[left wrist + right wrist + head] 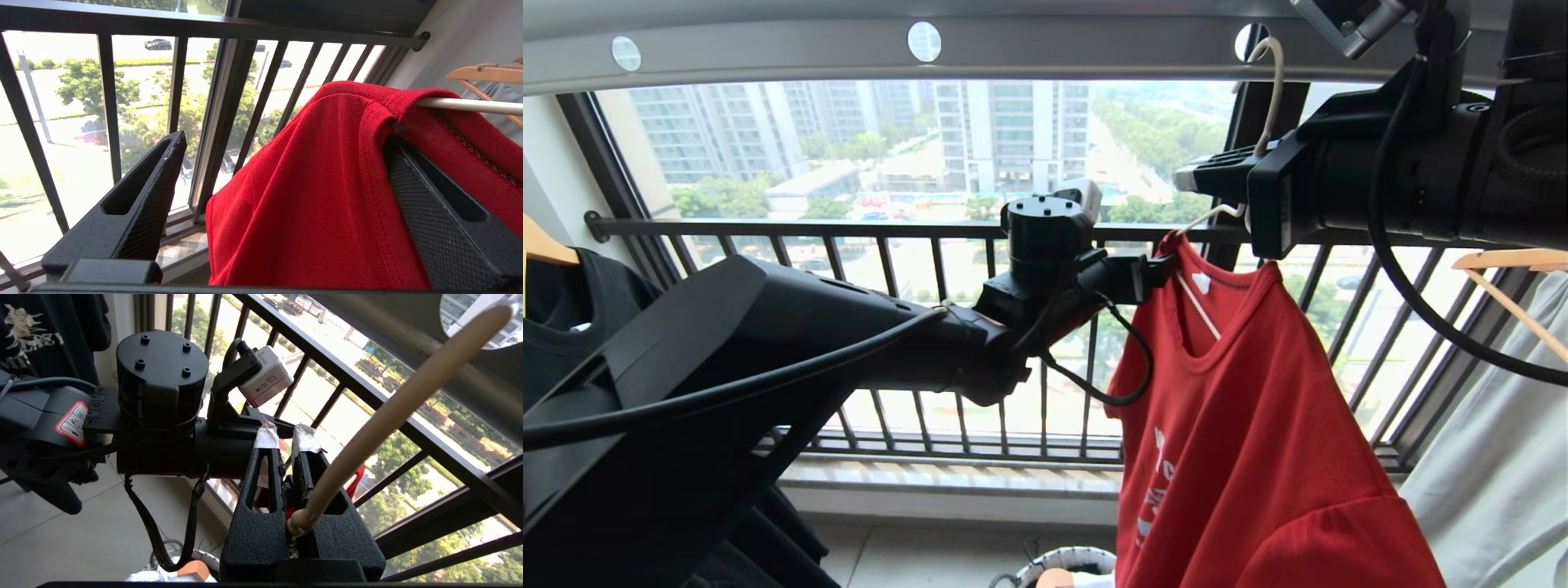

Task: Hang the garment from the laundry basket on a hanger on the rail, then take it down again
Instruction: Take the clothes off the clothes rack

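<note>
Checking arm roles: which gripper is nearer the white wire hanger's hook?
Right. The right gripper is shut on the hanger just below its hook; the left gripper stands open lower down, at the red T-shirt's shoulder.

Left claw point(286, 171) raised, jaws wide apart; right claw point(288, 435) raised, clamped.

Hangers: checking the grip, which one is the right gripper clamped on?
The thin white wire hanger carrying the red T-shirt; the light wooden hangers hang untouched.

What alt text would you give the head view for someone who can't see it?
A red T-shirt hangs on a white wire hanger that the right gripper holds shut just below the overhead rail. The open left gripper reaches the shirt's shoulder, before a barred window.
</note>
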